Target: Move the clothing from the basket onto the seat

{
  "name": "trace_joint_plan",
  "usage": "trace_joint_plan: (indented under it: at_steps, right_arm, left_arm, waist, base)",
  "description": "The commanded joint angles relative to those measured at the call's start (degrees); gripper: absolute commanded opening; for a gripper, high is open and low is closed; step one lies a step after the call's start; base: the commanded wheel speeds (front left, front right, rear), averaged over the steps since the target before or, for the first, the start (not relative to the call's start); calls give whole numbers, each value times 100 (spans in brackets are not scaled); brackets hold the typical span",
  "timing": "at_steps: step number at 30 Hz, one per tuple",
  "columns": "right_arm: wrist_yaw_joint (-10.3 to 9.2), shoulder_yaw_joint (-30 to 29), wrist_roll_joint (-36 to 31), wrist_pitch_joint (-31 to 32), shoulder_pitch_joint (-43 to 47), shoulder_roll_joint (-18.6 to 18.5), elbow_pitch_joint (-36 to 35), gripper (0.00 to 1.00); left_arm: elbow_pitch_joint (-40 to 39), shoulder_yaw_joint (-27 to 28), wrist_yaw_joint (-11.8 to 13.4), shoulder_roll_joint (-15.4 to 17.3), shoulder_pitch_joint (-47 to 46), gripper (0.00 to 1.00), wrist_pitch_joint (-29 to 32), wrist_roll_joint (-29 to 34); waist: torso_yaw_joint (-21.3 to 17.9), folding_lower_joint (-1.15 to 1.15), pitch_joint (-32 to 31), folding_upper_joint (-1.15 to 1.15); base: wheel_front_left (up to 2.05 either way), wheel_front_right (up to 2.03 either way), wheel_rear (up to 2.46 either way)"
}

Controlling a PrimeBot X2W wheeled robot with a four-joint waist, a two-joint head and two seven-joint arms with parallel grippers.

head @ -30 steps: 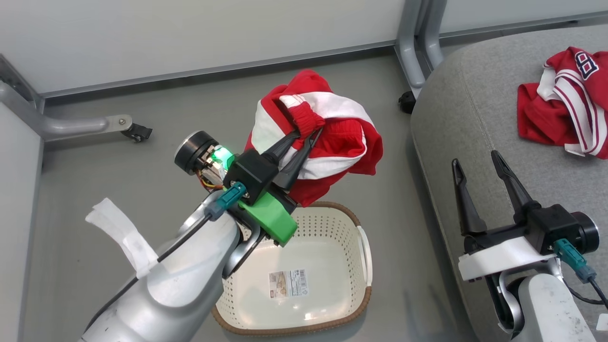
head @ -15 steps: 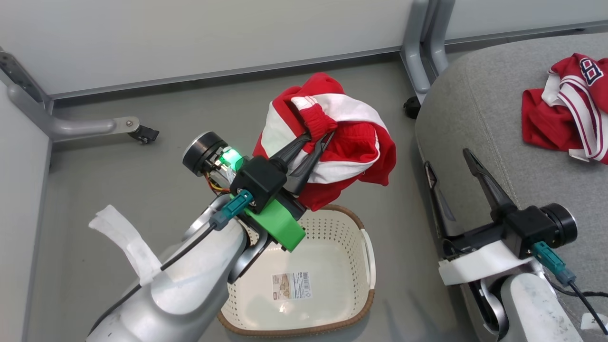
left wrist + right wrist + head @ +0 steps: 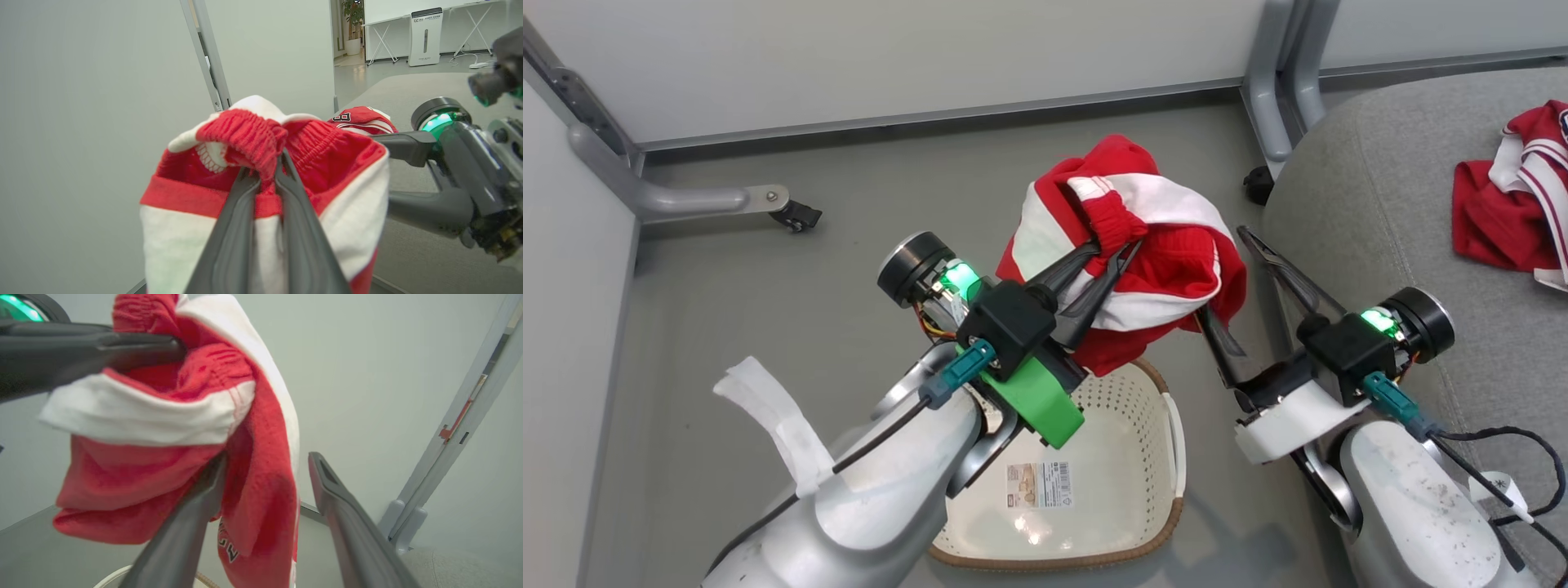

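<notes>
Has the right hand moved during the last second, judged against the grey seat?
Yes. The right hand was over the seat; now it has swung left, off the seat's edge, open beside the held red garment.

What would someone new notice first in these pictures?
A bunched red-and-white garment, pinched by the left gripper above the white basket, sits mid-frame in the head view. The right gripper stands open beside it. Another red garment lies on the grey seat at right.

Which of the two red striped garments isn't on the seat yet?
The bunched garment pinched in the left gripper fingers, hanging above the basket. The other garment already lies on the grey seat.
</notes>
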Motion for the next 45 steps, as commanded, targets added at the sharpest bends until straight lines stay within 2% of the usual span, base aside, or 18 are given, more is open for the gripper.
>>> trace_joint_plan:
  at_steps: [1, 11, 12, 13, 26, 27, 28, 29, 45]
  right_arm:
    - [-6, 52, -24, -12, -108, -58, 96, 100]
    - [-6, 382, 99, -12, -521, -82, 539, 100]
    - [-6, 385, 144, -12, -521, -57, 528, 54]
    - [-6, 387, 183, -12, -499, -29, 509, 0]
    - [-6, 361, 321, -12, -344, -9, 398, 0]
    - [-6, 354, 327, -12, -349, -12, 397, 0]
    - [-6, 351, 335, -12, -352, -13, 395, 0]
    - [-6, 347, 347, -12, -354, -14, 393, 0]
    - [-6, 226, 344, -12, -346, 13, 343, 0]
  left_arm:
    - [-32, -25, -17, -30, -30, 0, -18, 46]
    - [-70, -275, -118, -177, 64, 0, -18, 22]
    - [-60, -287, -125, -179, 67, 0, -18, 17]
    - [-44, -294, -130, -179, 70, 0, -18, 11]
    - [7, -183, -152, -177, 29, 0, -18, 48]
    - [4, -167, -151, -185, 45, 20, -18, 39]
    - [-5, -156, -146, -189, 53, 77, -18, 51]
    - [-35, -132, -124, -196, 55, 100, -18, 89]
    - [-35, 9, -161, -200, 136, 100, -11, 239]
  waist:
    - [70, 0, 31, 0]
    - [261, 0, 134, 0]
    - [276, 0, 154, 0]
    - [284, 0, 167, 0]
    - [236, 0, 255, 0]
    - [229, 0, 257, 0]
    - [224, 0, 258, 0]
    - [219, 0, 262, 0]
    - [207, 0, 312, 0]
  base:
    - [0, 0, 0]
    - [0, 0, 0]
    - [0, 0, 0]
    - [0, 0, 0]
    - [0, 0, 0]
    - [0, 0, 0]
    - [0, 0, 0]
    - [0, 0, 0]
    - [0, 0, 0]
